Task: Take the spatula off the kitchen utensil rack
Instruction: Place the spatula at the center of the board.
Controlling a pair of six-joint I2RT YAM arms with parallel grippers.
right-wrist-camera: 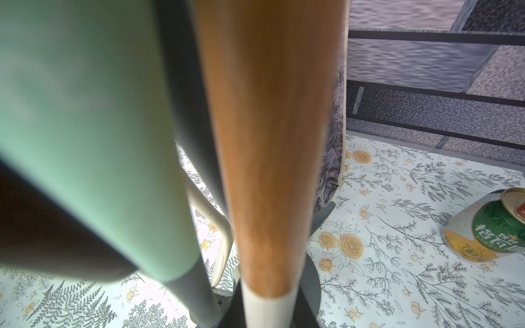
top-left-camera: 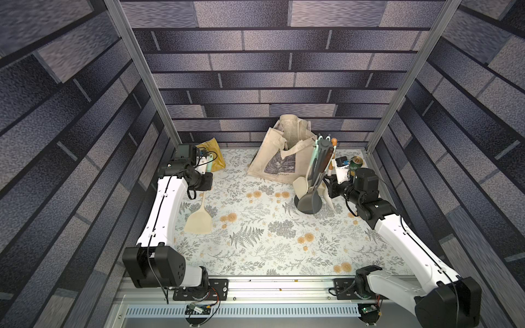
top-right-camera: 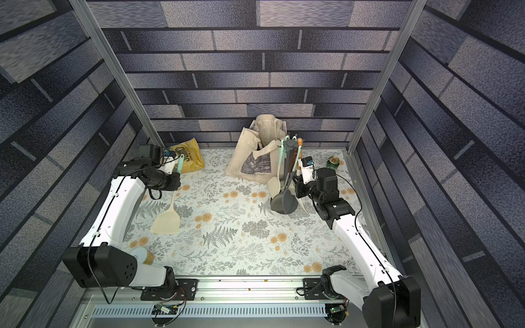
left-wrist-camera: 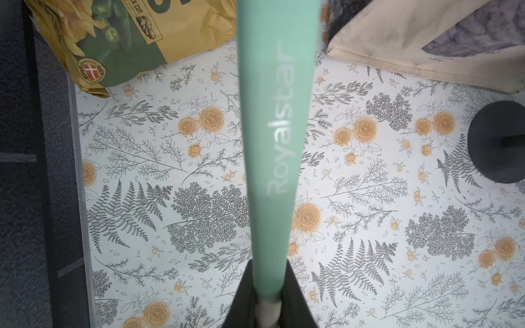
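Nearest, at the bottom of both top views, the two arm bases sit on a metal rail (top-left-camera: 270,286) along the front edge of the floral mat (top-left-camera: 270,250). A pale tub (top-right-camera: 143,255) lies just behind the left base.

The left arm reaches up the left side of the frame, its wrist bent inward. The left gripper (top-left-camera: 206,170) is clamped on the spatula (top-left-camera: 199,223) where the mint handle meets the cream neck. The spatula is off the rack and well apart from it, its blade low over the mat's left part. Whether the blade touches the mat cannot be told.

The right arm runs up the right side to the rack (top-left-camera: 312,210), which stands upright right of centre with several utensils hanging from it. The right gripper (top-left-camera: 330,178) is closed on the white neck of a wood-handled utensil (right-wrist-camera: 270,142) on the rack's right side, close against the pole and a mint handle.

The mat's middle, between the arms, lies bare. Farther back a chip bag (top-left-camera: 216,162) sits just behind the left gripper, a tote (top-left-camera: 279,159) just behind the rack, and a can (top-left-camera: 356,162) behind the right wrist. Brick-pattern walls (top-left-camera: 284,71) close the back and both sides, close to both arms.
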